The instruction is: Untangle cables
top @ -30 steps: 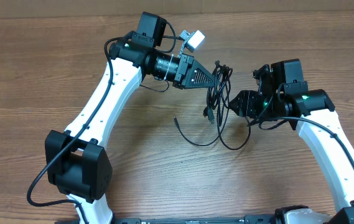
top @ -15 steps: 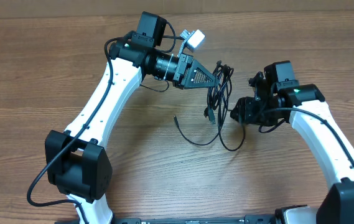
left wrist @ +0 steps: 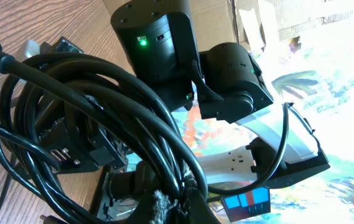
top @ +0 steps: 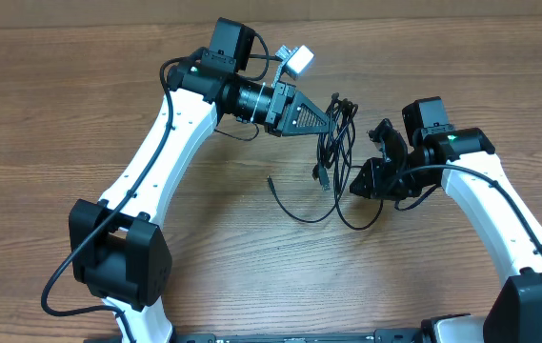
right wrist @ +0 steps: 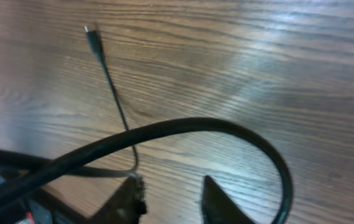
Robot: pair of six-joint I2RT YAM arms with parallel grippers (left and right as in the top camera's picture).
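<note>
**Cable slack.** Nearest the arm bases, the lower lengths of the cables (top: 339, 143) rest on the table (top: 80, 124). One loop (top: 351, 225) curves just below the right gripper. One free end, with its plug (top: 270, 180), trails off to the left, apart from the rest.

**Right gripper** (top: 354, 184). It sits low over the table, just beside the loop, with the jaws parted and nothing between them. In the right wrist view a black loop arches close ahead of the fingertips (right wrist: 133, 198). A thin strand runs from the plug to a point beside one of them. The position appears chosen to take a single strand of the slack and draw it clear.

**Left gripper** (top: 333, 111). Farther out, it is closed on the upper turns of the bundle (left wrist: 102, 112) and holds them raised above the table. This probably serves as an anchor, since the free lengths hang down and part under their own weight. In the left wrist view several turns cross one another, and it cannot be told which strand belongs to which cable.

**Obstructions.** The loop lies across the right gripper's approach to the thinner strand. The two grippers are near each other, and the right arm (left wrist: 158, 43) stands just to the right of the bundle. A pull toward the left could therefore bring the arms into contact.
</note>
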